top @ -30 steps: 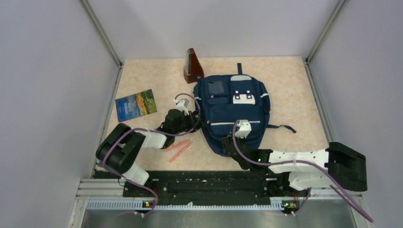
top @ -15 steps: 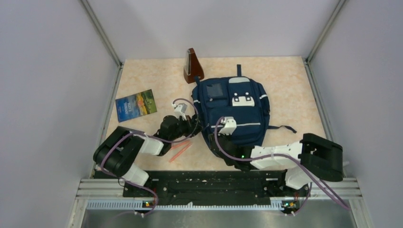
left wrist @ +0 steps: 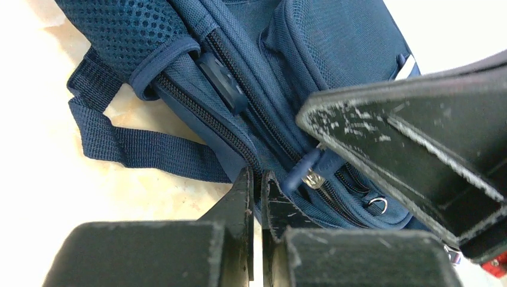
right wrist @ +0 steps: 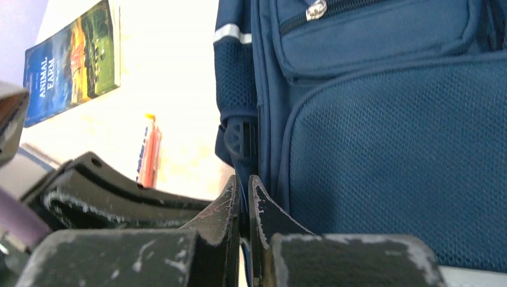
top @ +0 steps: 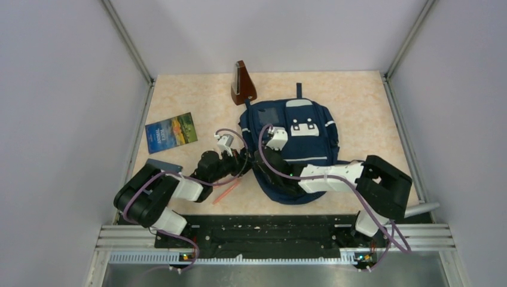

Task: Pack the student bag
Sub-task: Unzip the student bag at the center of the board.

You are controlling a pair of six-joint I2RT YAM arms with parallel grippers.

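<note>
The student bag, navy with pale grey patches, lies flat in the middle of the table. My left gripper is at the bag's left edge. In the left wrist view it is shut on a fold of the bag beside a zipper. My right gripper reaches across the bag to the same left edge. In the right wrist view it is shut on a strip of blue fabric of the bag. The two grippers are close together; the right fingers fill the right side of the left wrist view.
A dark blue book lies at the left, also in the right wrist view. Orange pens lie near the left arm. A brown wooden metronome stands behind the bag. Grey walls enclose the table.
My right arm has swung left across the bag's lower front to its left edge, beside the left gripper. The bag has shifted slightly. The left gripper has moved a little toward me.
</note>
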